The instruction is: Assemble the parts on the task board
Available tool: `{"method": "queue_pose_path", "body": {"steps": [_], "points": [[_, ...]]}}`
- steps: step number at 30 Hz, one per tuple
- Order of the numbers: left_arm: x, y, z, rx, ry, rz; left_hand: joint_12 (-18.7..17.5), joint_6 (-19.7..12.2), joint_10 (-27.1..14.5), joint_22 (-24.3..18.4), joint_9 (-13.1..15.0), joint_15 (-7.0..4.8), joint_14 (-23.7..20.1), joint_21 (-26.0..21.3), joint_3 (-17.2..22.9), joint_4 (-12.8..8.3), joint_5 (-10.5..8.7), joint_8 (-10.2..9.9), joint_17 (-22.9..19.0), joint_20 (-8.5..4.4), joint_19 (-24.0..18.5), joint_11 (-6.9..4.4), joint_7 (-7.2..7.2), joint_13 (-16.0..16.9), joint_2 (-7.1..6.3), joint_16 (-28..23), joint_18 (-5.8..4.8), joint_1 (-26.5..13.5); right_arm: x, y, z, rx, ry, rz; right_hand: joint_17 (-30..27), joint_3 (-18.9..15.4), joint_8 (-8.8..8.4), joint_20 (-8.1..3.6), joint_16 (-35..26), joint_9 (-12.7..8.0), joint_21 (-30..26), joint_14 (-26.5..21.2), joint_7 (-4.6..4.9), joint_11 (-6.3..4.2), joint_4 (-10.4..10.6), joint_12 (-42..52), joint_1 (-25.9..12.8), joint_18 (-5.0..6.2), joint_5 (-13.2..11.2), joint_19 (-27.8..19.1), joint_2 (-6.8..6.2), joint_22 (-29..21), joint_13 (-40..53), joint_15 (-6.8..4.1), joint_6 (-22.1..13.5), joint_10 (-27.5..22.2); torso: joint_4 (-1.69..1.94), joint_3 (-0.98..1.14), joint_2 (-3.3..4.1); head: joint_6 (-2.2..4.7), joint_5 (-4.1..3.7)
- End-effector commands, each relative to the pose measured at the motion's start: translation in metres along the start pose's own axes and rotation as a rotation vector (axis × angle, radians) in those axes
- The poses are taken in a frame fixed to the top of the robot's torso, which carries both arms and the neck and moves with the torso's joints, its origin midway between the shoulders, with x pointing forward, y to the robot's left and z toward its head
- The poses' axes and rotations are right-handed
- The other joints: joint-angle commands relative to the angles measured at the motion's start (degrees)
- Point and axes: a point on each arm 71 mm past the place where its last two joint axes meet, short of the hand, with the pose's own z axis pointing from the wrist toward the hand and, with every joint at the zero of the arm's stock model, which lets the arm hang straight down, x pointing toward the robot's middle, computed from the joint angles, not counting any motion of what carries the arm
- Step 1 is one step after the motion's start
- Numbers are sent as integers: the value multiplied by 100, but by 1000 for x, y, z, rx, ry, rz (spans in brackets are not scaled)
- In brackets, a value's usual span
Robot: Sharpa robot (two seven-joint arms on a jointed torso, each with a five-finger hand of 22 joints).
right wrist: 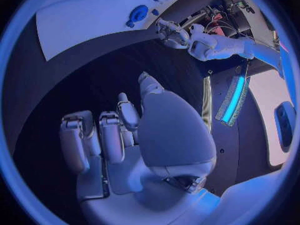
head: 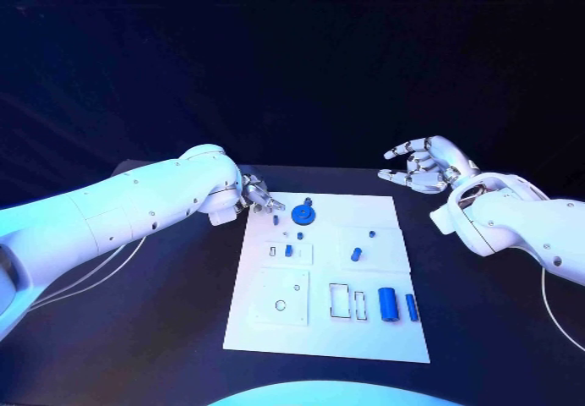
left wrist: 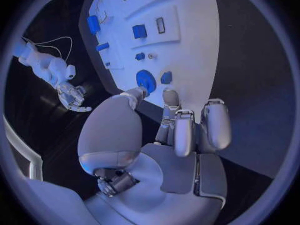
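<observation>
On a black bench (head: 488, 338), the white task board (head: 319, 334) carries blue parts; nearest, a long cylinder (head: 388, 304). At its far corner the left hand (head: 257, 196) hovers, fingers apart, empty, seemingly approaching the small blue block beside the round part (head: 303, 212). The right hand (head: 421, 166) waits beyond, loosely spread, empty.

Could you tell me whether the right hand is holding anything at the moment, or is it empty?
Empty. The right hand hangs over the black table beside the task board, fingers apart with nothing between them.

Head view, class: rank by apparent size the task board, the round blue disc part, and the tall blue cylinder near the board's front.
1. task board
2. tall blue cylinder
3. round blue disc part, though these two look close in size.
</observation>
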Motion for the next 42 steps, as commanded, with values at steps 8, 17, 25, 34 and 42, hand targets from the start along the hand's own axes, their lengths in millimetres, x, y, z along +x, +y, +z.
{"method": "queue_pose_path", "body": {"steps": [8, 17, 25, 34, 42], "points": [[1, 1, 8, -23, 37, 33, 53, 18, 0, 24, -14, 36, 422, 4, -43, 9, -15, -30, 936, 34, 25, 25, -6, 13, 79, 12, 56, 10, 2, 2, 0, -15, 9, -2, 978, 11, 17, -35, -31, -8, 25, 471, -6, -7, 4, 20, -35, -39, 28, 599, -3, 1508, -1, -52, 31, 32, -1, 0, -2, -33, -14], [4, 0, 13, -30, 54, 28, 67, 41, 6, 43, -16, 36, 428, 12, -50, 2, -14, -24, 956, 38, 35, 21, -11, 22, 99, 21, 53, 15, 3, 3, 0, -17, 10, -1, 978, 11, 17, -35, -31, -8, 25, 471, -6, -7, 4, 20, -35, -39, 28, 599, -3, 1508, -1, -52, 31, 32, -3, 2, -9, -63, -26], [6, 0, 15, -36, 73, 31, 104, 106, 25, 59, -19, 26, 435, 19, -55, -12, -9, -3, 977, 40, 43, 5, -32, 47, 144, 33, 53, 83, 3, 3, 1, -17, 11, -1, 978, 11, 17, -35, -31, -8, 25, 471, -6, -7, 4, 20, -35, -39, 28, 599, -3, 1508, -1, -52, 31, 32, 2, 10, -19, -77, -20], [10, -1, 18, -38, 89, 26, 129, 135, 41, 87, -25, 17, 440, 32, -49, -21, -6, 1, 991, 35, 58, -8, -47, 62, 177, 40, 48, 162, 4, 4, 1, -19, 12, -1, 978, 11, 17, -35, -31, -8, 25, 471, -6, -7, 4, 20, -35, -39, 28, 599, -3, 1508, -1, -52, 31, 32, -2, 8, -14, -92, -22], [11, 0, 20, -41, 95, 24, 143, 154, 50, 92, -31, 10, 442, 34, -40, -19, -9, 2, 996, 30, 60, -16, -56, 66, 217, 43, 47, 219, 4, 4, 1, -19, 12, -1, 976, 22, 17, -36, -33, -11, 25, 471, -8, -9, -5, 21, -49, -39, 34, 599, 1, 1508, -2, -53, 35, 33, -2, 10, -14, -102, -42]]}}
